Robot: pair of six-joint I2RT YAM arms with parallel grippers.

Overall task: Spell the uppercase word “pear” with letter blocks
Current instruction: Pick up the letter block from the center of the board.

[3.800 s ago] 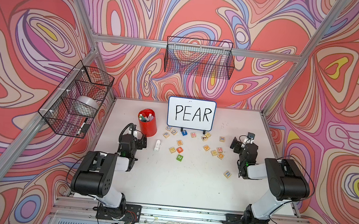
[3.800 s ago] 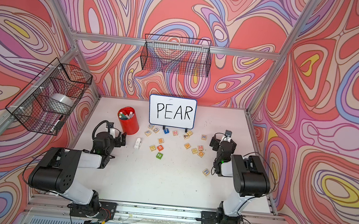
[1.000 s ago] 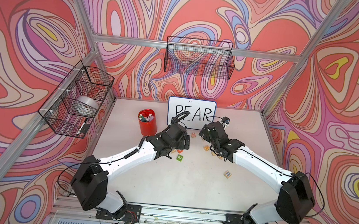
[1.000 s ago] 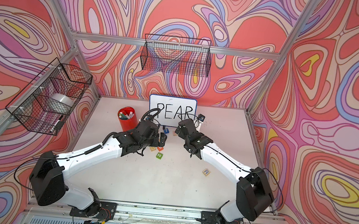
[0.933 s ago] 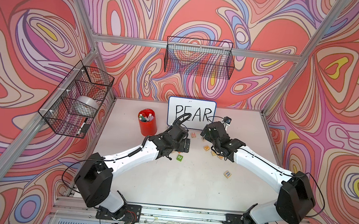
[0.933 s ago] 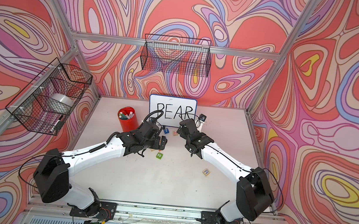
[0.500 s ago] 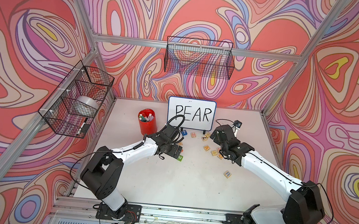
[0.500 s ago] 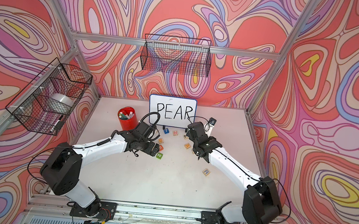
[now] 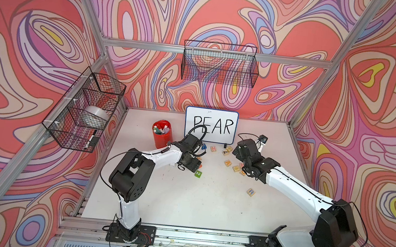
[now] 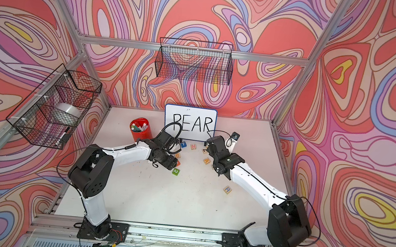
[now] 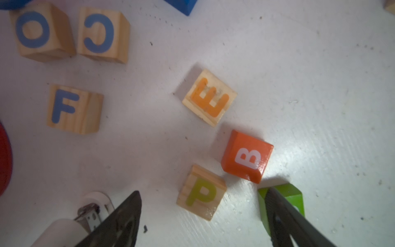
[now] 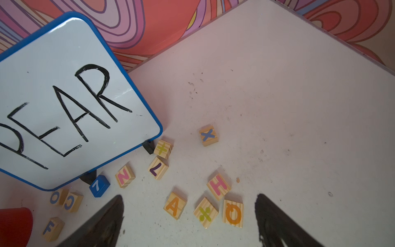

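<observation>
Since a second ago we have drawn the left arm back from the whiteboard (image 9: 210, 128) and brought it low over the P (image 11: 201, 195), on the red cup (image 9: 161, 135) side of the scatter. The left gripper (image 11: 202, 191) stands open with a finger on each side of the P and bare table in each gap, so it has hold of nothing. One finger crosses in front of the green cube (image 11: 292, 195), and we cannot tell whether it touches. We take this to mean the first letter is about to be picked. As far as we can tell, the blocks lie where they did, so no part of the word is laid yet.

A cube has no long axis, so we go by the letters. To the left wrist camera the P reads nearly upright, turned a little clockwise, so its sides sit askew to the fingers' closing line. The orange B (image 11: 248, 157) is just beside one corner of it. The E (image 11: 210, 97) lies near both, about a quarter turn off the P, and we judge it will need turning.

The right arm has swung out to its own side and hangs by the A (image 12: 174, 205). The right gripper (image 12: 189, 196) is wide open and empty. The A's apex points away from it, leaning towards the H (image 12: 219, 186).

The R (image 9: 251, 191) lies alone towards the front, well apart from the rest, near the right forearm, and shows too small for us to read its turn
</observation>
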